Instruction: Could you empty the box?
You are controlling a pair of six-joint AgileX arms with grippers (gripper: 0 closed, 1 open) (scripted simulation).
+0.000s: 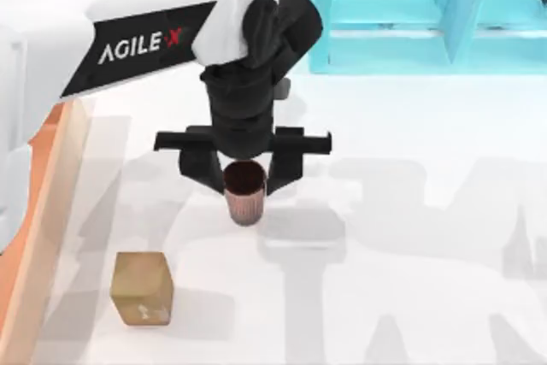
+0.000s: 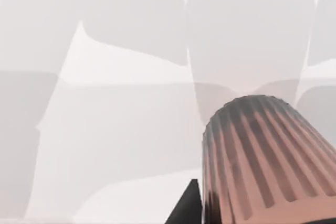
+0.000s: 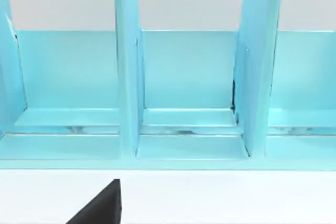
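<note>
My left gripper (image 1: 244, 179) fingers clamp the ribbed cup (image 1: 244, 194) upright over counter (image 1: 410, 254), box (image 1: 51, 211) leftward

Legible text: "AGILE X" in white capitals, the X partly red, on the black panel of the left arm (image 1: 141, 44). No other text, number or sign can be read.

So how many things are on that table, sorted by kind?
Ribbed brown cup, held in the left claw: 1
Tan cube block: 1
Wooden box at the table's left edge: 1
Cyan shelf unit at the far side: 1
Total: 4
</note>
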